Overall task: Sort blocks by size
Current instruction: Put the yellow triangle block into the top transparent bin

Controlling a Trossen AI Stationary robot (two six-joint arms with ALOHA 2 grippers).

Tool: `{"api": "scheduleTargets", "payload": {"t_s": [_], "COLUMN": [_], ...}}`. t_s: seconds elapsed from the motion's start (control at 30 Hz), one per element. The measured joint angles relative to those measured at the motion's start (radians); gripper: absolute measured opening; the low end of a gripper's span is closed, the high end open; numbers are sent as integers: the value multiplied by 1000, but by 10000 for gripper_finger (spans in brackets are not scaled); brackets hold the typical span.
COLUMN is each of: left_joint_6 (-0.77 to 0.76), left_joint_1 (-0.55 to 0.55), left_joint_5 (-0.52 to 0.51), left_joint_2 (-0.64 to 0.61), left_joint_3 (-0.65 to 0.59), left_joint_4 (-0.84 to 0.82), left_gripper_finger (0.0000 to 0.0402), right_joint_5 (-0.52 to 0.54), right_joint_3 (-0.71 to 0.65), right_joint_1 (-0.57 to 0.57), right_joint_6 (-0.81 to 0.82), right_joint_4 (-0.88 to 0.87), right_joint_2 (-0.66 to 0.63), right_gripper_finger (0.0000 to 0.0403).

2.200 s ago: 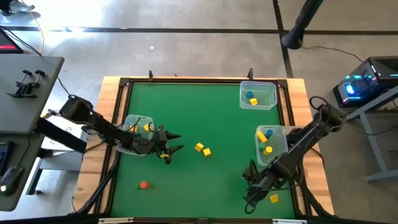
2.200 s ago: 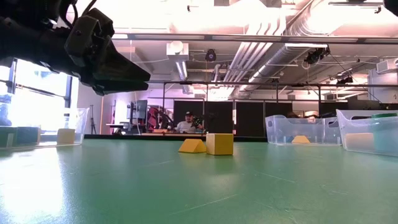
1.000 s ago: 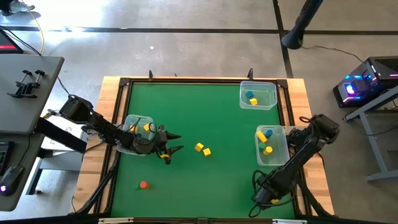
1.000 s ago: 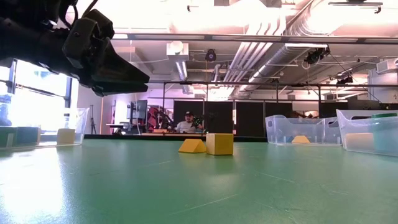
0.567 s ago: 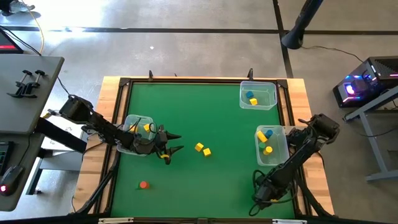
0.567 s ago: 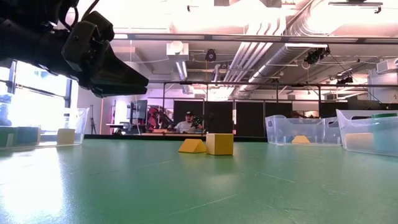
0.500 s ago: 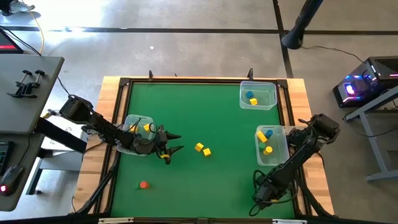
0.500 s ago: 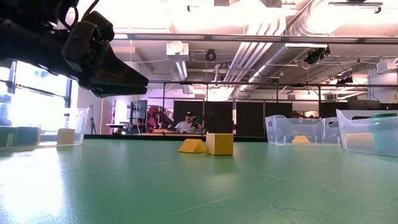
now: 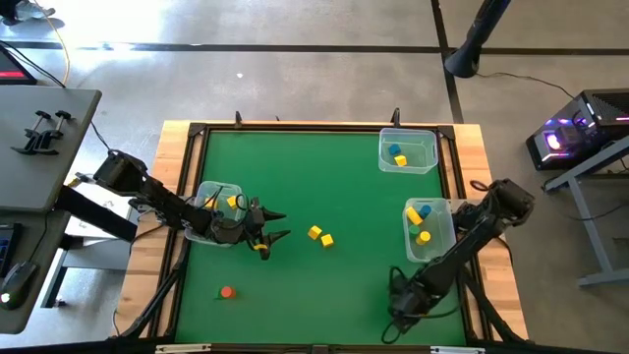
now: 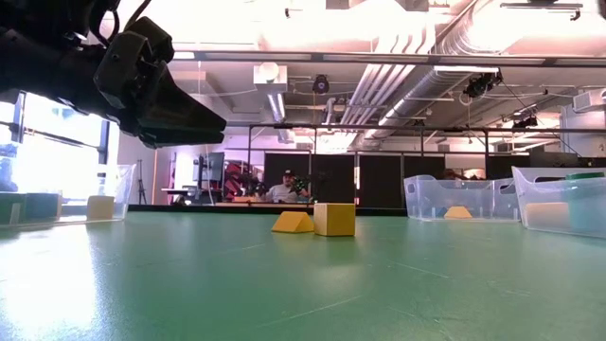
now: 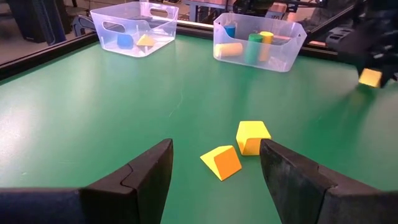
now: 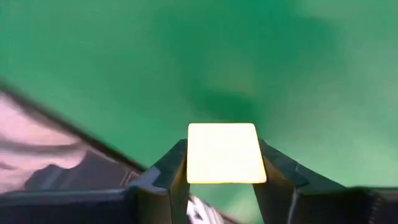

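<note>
My right gripper (image 9: 398, 303) is near the table's near right corner, shut on a small yellow block (image 12: 226, 153). It also shows far off in the left wrist view (image 11: 372, 46), with the block (image 11: 370, 77) at its tip. My left gripper (image 9: 286, 225) is open and empty beside the left bin (image 9: 218, 202). It points at a yellow cube (image 11: 252, 137) and a yellow wedge (image 11: 222, 162), which rest on the mat mid-table. An orange-red block (image 9: 227, 292) lies on the mat near the near left. My right gripper pinches the yellow block between its two fingers, by two opposite sides (image 12: 191, 155). A square face of the block is turned toward the wrist camera. In the left wrist view the block sits at the fingers' lower end, seemingly just clear of the green mat.
Clear bins stand at the left edge, the far right (image 9: 408, 150) and the right edge (image 9: 429, 228), each with a few blocks inside. A raised dark frame (image 9: 295, 128) runs round the green mat. A person sits far behind the table (image 10: 287, 188).
My right gripper has moved down and a little toward the table's near right corner, and closed on the yellow block. That block lay on the mat at the near right corner two seconds ago. The left arm has kept still.
</note>
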Motion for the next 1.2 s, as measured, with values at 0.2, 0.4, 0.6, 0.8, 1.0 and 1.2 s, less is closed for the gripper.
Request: {"api": "scheduleTargets", "payload": {"t_s": [0.2,0.4,0.6,0.8,1.0,1.2], "left_joint_6": [0,-25,-31,-51,-60,-60], "left_joint_1": [0,0,-1,-1,0,0], "left_joint_5": [0,1,1,1,1,1], "left_joint_2": [0,0,0,0,0,0], "left_joint_3": [0,0,0,0,0,0], "left_joint_4": [0,0,2,3,7,6], "left_gripper_finger": [227,227,227,227,227,227], "right_joint_5": [202,386,601,867,958,921], "right_joint_3": [97,184,203,202,202,202], "right_joint_1": [-88,-233,-414,-628,-901,-1192], "right_joint_6": [-341,-747,-1131,-1372,-1472,-1425], "right_joint_4": [0,-86,-216,-323,-313,-350], "right_joint_2": [0,0,-27,-149,-287,-293], "right_gripper_finger": [131,131,131,131,133,139]}}
